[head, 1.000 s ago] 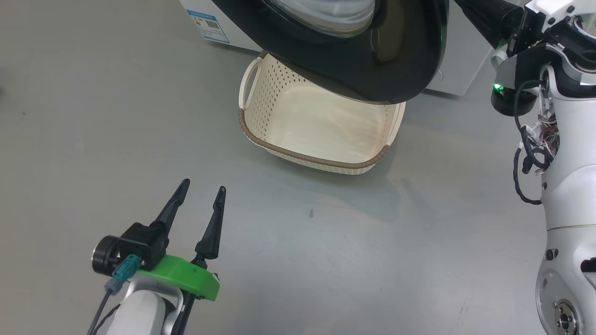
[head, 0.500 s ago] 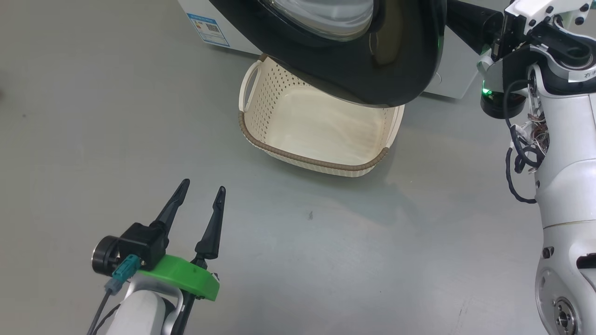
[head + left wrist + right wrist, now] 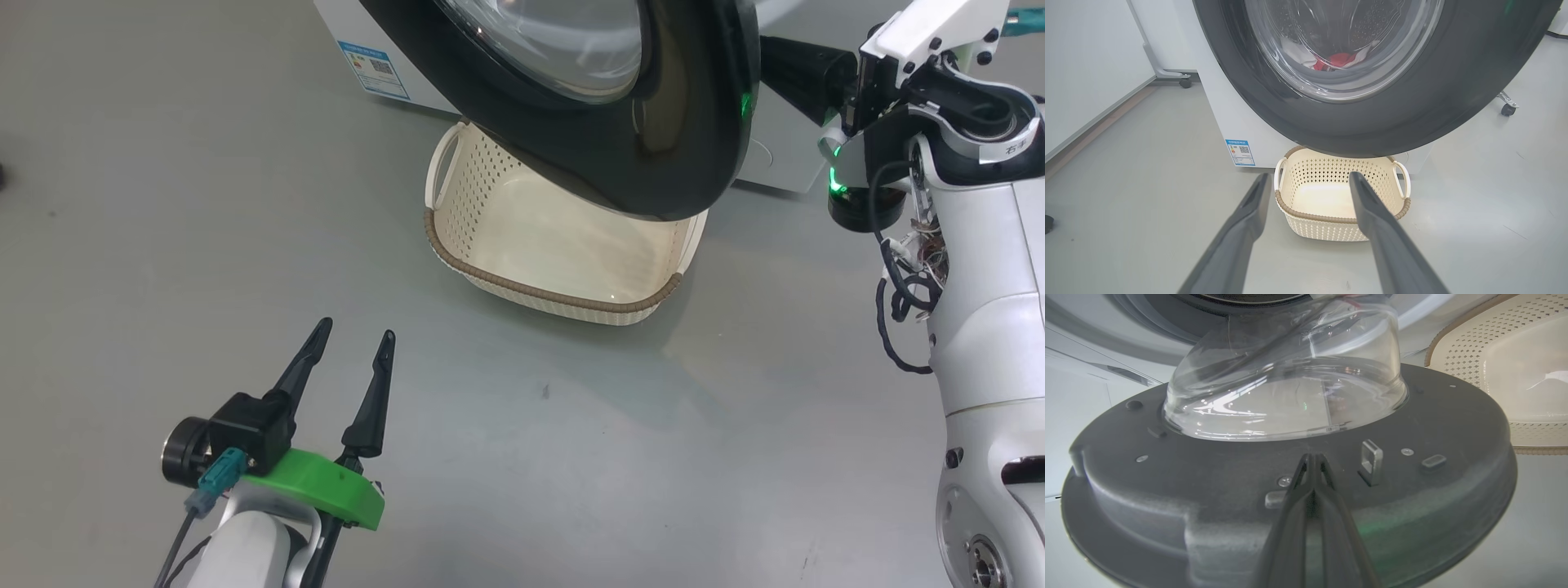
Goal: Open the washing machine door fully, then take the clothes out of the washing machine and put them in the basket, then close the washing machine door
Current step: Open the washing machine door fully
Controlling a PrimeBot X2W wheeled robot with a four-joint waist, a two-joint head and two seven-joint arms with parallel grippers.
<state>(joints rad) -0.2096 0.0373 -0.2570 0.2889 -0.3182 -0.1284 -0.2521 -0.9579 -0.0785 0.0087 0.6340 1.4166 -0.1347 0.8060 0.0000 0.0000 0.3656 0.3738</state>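
Bright even light, soft shadow on the floor (image 3: pixel 694 367) by the basket (image 3: pixel 531 291), glare on the washing machine door (image 3: pixel 571 98) glass.

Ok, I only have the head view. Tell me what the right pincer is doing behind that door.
Observer: The right pincer is shut, tips at the grey inner face of the washing machine door, beside its metal latch hook.
Operator: Now look through the glass.
Observer: The left wrist view shows red and white clothes in the perforated drum.
Operator: Check the basket's far side.
Observer: The basket has its far rim close to the white front of the washing machine, under the door.
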